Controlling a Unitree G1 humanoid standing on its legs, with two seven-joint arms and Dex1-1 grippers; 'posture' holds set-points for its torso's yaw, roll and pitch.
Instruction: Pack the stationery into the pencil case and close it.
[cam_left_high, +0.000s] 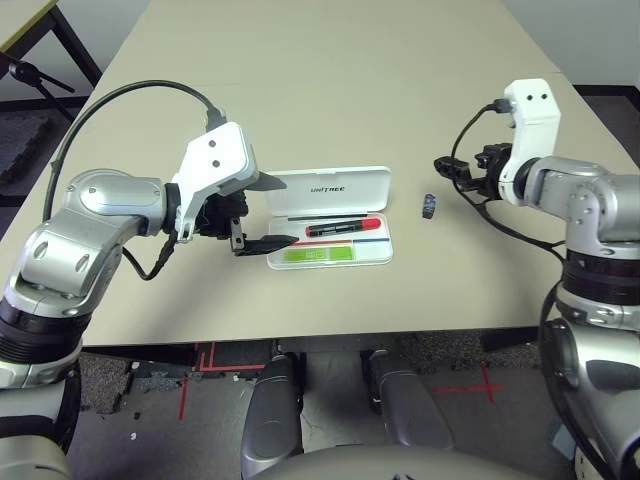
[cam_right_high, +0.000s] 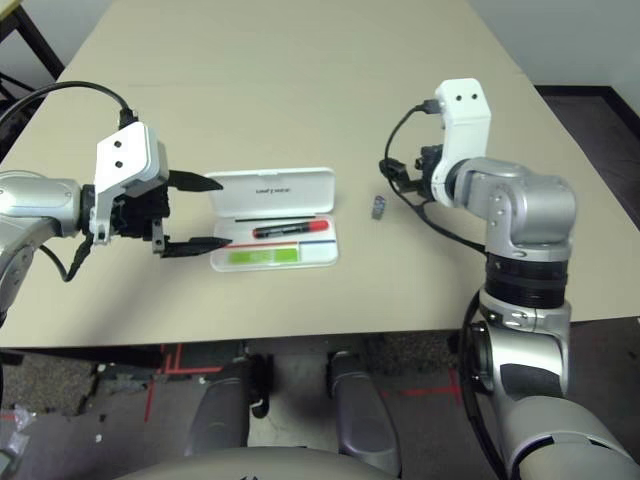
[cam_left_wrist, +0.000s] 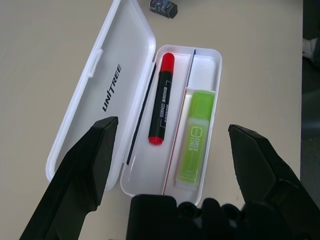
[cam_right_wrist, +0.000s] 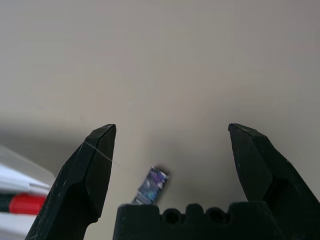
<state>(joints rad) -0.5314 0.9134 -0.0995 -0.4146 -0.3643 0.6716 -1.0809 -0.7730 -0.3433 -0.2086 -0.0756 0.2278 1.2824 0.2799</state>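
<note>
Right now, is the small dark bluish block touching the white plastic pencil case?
Apart: the left eye view shows bare tabletop between the small dark bluish block and the white plastic pencil case.

From here the small print on the black-bodied marker pen with red ends (cam_left_wrist: 161, 100) is too fine to read over the table. The dark bluish-grey block (cam_right_wrist: 152, 185) — seen from the right wrist — is partly covered at its near end by the black gripper mount (cam_right_wrist: 195, 222), and its printed pattern is too small to make out. That same view cuts off the flat white hard plastic case (cam_right_wrist: 17, 172) at the edge, with one black finger (cam_right_wrist: 90, 175) hiding more of it and part of the pen.
</note>
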